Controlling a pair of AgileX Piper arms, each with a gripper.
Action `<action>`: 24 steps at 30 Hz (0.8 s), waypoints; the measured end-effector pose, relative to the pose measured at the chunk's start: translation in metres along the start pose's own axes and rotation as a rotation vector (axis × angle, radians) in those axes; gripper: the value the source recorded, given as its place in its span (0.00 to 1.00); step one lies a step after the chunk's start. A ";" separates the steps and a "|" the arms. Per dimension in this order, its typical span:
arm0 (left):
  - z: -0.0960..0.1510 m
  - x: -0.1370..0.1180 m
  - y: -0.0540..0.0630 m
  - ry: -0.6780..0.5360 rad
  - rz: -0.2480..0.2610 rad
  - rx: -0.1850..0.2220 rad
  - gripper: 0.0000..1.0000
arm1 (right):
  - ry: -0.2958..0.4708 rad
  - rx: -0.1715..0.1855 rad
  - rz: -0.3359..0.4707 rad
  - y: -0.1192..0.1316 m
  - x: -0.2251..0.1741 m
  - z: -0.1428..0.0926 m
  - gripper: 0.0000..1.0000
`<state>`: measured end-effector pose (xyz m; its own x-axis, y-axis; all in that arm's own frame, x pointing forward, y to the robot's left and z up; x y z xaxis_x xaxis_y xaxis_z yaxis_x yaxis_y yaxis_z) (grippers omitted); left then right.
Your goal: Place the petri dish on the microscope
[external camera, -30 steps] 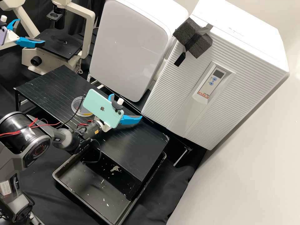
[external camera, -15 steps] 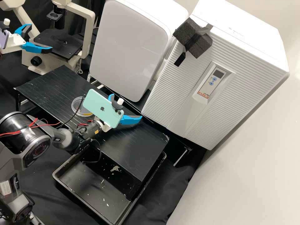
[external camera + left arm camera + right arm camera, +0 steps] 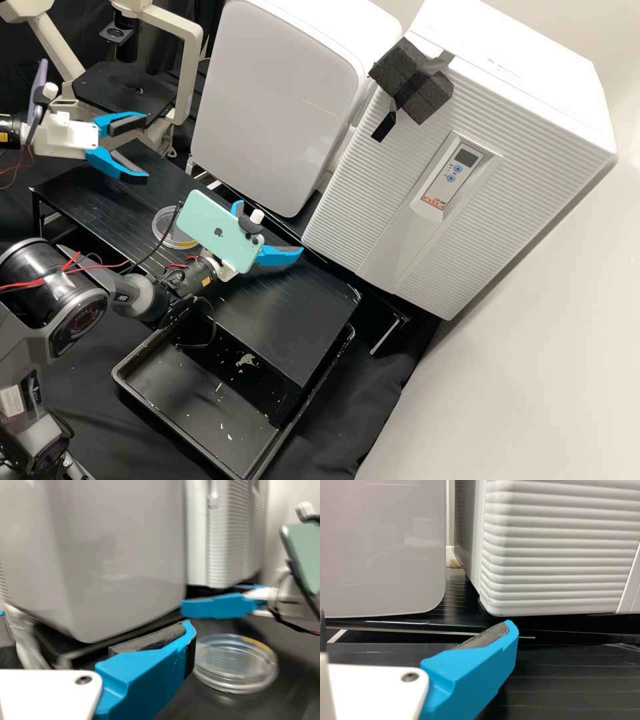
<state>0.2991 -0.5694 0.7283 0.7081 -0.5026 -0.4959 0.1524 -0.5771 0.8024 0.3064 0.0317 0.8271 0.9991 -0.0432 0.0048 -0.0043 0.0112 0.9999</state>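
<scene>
The table (image 3: 293,327) stands before the microscope (image 3: 188,73), which is at the left arm's side. In the high view the left arm (image 3: 9,131) comes in over the table's microscope end, its tool (image 3: 147,148) roughly level, long axis running slantwise along the table, fingers apart with nothing between them. The right arm (image 3: 57,287) reaches in from the near side; its tool (image 3: 269,227) is spread too, nothing held, pointing away from the dish (image 3: 163,224). The dish lies flat on the table, ahead of the left tips and off their axis toward the near edge, with the right tool close beside. The left tool looks better aimed; it probably needs to swing nearward, minding the right tool.
</scene>
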 end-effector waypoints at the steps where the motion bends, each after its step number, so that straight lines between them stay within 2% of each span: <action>1: -0.001 0.003 -0.004 -0.003 -0.015 -0.008 1.00 | 0.000 0.000 0.000 0.000 0.000 0.000 1.00; 4: -0.002 0.010 -0.019 -0.011 -0.089 -0.057 1.00 | 0.000 0.000 0.000 0.000 0.000 0.000 1.00; 7: -0.002 0.011 -0.030 -0.035 -0.139 -0.090 1.00 | 0.000 0.000 0.000 0.000 0.000 0.000 1.00; 12: 0.005 0.001 -0.038 -0.086 -0.150 -0.111 1.00 | 0.000 0.000 0.000 0.000 0.000 0.000 1.00; 18: 0.011 -0.010 -0.037 -0.111 -0.162 -0.105 1.00 | 0.000 0.000 0.000 0.000 0.000 0.000 1.00; 24: 0.011 -0.014 -0.032 -0.128 -0.174 -0.081 1.00 | 0.000 0.000 0.000 0.000 0.000 0.000 1.00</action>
<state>0.2762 -0.5510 0.7060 0.5744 -0.4805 -0.6628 0.3226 -0.6113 0.7227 0.3064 0.0317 0.8271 0.9991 -0.0432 0.0048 -0.0043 0.0112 0.9999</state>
